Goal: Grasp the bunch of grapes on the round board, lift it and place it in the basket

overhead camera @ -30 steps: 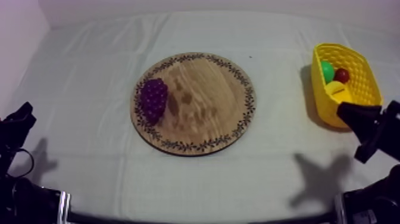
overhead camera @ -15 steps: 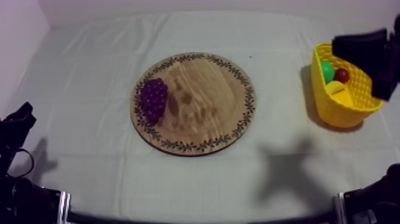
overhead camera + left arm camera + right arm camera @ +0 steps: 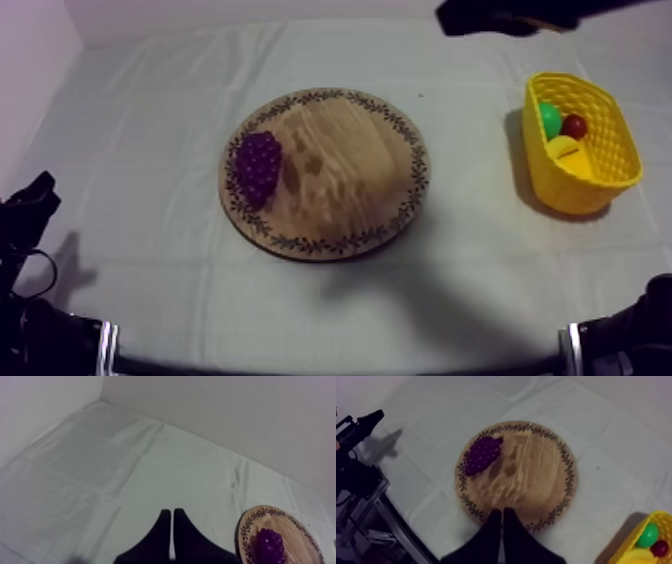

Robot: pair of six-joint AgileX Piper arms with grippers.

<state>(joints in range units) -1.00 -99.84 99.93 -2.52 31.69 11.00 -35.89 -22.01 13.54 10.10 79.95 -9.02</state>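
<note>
"Grapes (image 3: 258,168) where?"
"Left side of board (image 3: 350,150), untouched; basket (image 3: 578,196) at right. Right pincer (image 3: 502,513), left pincer (image 3: 173,512) both closed, empty. Open your right one wide, descend over the bunch's middle."

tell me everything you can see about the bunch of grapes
The bunch of grapes is a dark purple toy cluster of small rounded berries, plastic by its look. It lies flat on the wooden board, at the board's left side in the top view, right by the patterned rim. Only the board touches it, and it is far from the yellow basket.
</note>
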